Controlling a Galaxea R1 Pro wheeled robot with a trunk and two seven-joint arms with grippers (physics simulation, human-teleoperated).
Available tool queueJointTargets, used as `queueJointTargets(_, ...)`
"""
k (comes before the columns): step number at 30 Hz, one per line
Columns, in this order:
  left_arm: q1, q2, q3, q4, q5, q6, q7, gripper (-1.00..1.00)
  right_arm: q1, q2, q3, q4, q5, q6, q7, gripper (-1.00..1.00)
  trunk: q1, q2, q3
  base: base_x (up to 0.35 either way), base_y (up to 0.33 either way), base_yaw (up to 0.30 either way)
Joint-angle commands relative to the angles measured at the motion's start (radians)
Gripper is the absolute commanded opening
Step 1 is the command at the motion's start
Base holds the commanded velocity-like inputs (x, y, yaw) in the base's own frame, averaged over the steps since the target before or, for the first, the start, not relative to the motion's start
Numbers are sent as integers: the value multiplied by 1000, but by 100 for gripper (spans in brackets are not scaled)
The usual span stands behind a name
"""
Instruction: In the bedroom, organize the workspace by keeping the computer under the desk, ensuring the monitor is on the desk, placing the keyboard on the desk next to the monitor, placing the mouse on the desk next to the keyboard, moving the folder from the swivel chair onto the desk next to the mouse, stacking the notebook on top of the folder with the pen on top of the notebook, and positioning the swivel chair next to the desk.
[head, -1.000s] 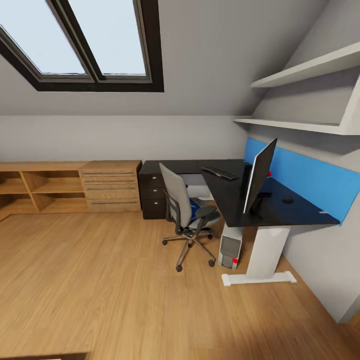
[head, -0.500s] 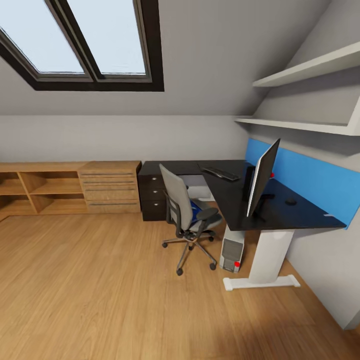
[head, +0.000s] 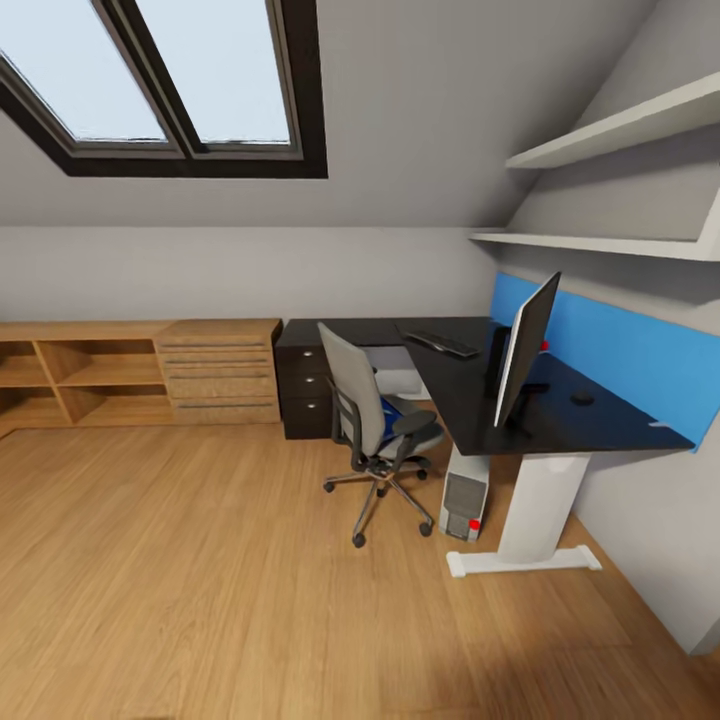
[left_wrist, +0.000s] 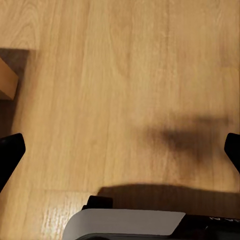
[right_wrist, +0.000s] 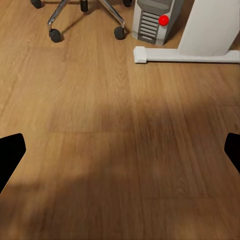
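Camera barely shifted | both claws wide open, empty | right wrist: computer (right_wrist: 155, 20) | head: monitor (head: 524, 345)

A dark-framed skylight (head: 165, 90) sits in the sloped ceiling. Light wooden cabinets (head: 140, 372) with open shelves and drawers line the far wall. 2 white wall shelves (head: 600, 195) hang above wooden floor (head: 200, 580).

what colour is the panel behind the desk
Bright blue back panel, along the black-topped desk; best seen in the head view.
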Motion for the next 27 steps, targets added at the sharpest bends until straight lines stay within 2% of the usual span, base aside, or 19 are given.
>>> queueJointTargets(1, 0, 0, 4, 0, 2, -2, 0, 100, -1, 0, 0, 0, 0, -3, 0, 100, 4, -8, -4, 0, 0, -55)
queueJointTargets(3, 0, -1, 7, -4, 1, 2, -1, 100, -1, 0, 0, 0, 1, -2, 0, 100, 12, -22, -10, 0, 0, -23)
queueJointTargets(5, 0, -2, 7, -95, 1, 22, -5, 100, -1, -1, 0, -11, 1, -1, 0, 100, 19, -36, -17, 0, 0, -3)
queueJointTargets(7, 0, -10, 8, -221, 1, 137, -6, 100, -2, 0, -2, -49, 0, 7, -3, 100, 27, -50, -23, 0, 0, -1)
queueJointTargets(9, 0, -11, 8, -290, 2, 212, -6, 100, -6, 2, -3, -80, 0, 24, -4, 100, 35, -64, -29, 0, 0, 0)
queueJointTargets(10, 0, -12, 12, -367, 10, 296, -6, 100, -15, 3, -3, -117, 0, 56, -9, 100, 38, -71, -32, 0, 0, 0)
queueJointTargets(12, 0, -14, 20, -444, 29, 389, -6, 100, -33, 4, -4, -158, 0, 108, -19, 100, 46, -85, -39, 0, 0, 0)
queueJointTargets(13, 0, -15, 27, -519, 58, 490, -6, 100, -62, 5, -4, -199, 0, 183, -35, 100, 50, -92, -42, 0, 0, 0)
queueJointTargets(14, 0, -16, 29, -557, 75, 544, -6, 100, -80, 7, -4, -217, 0, 229, -45, 100, 54, -99, -45, 0, 0, 0)
queueJointTargets(15, 0, -16, 32, -635, 109, 655, -4, 100, -125, 13, -3, -245, 0, 334, -65, 100, 58, -106, -48, 0, 0, 0)
queueJointTargets(16, 0, -17, 33, -676, 126, 710, -4, 100, -151, 18, -3, -255, 0, 391, -75, 100, 61, -113, -51, 0, 0, 0)
queueJointTargets(17, 0, -17, 36, -798, 169, 862, -2, 100, -237, 34, -3, -274, -3, 558, -98, 100, 65, -120, -54, 0, 0, 0)
queueJointTargets(18, 0, -16, 37, -837, 182, 905, -1, 100, -268, 39, -3, -276, -4, 608, -102, 100, 69, -127, -57, 0, 0, 0)
queueJointTargets(19, 0, -16, 38, -906, 207, 973, -1, 100, -326, 45, -4, -278, -6, 688, -109, 100, 73, -134, -61, 0, 0, 0)
queueJointTargets(22, 0, -14, 42, -1006, 259, 1067, 0, 100, -431, 58, -3, -250, -11, 786, -117, 100, 84, -155, -70, 0, 0, 0)
queueJointTargets(25, 0, -15, 44, -1004, 270, 1083, 0, 100, -454, 74, -1, -186, -10, 777, -119, 100, 96, -176, -79, 0, 0, 0)
queueJointTargets(27, 0, -13, 45, -996, 272, 1087, 6, 100, -462, 86, 1, -116, -7, 726, -119, 100, 104, -190, -86, 0, 0, 0)
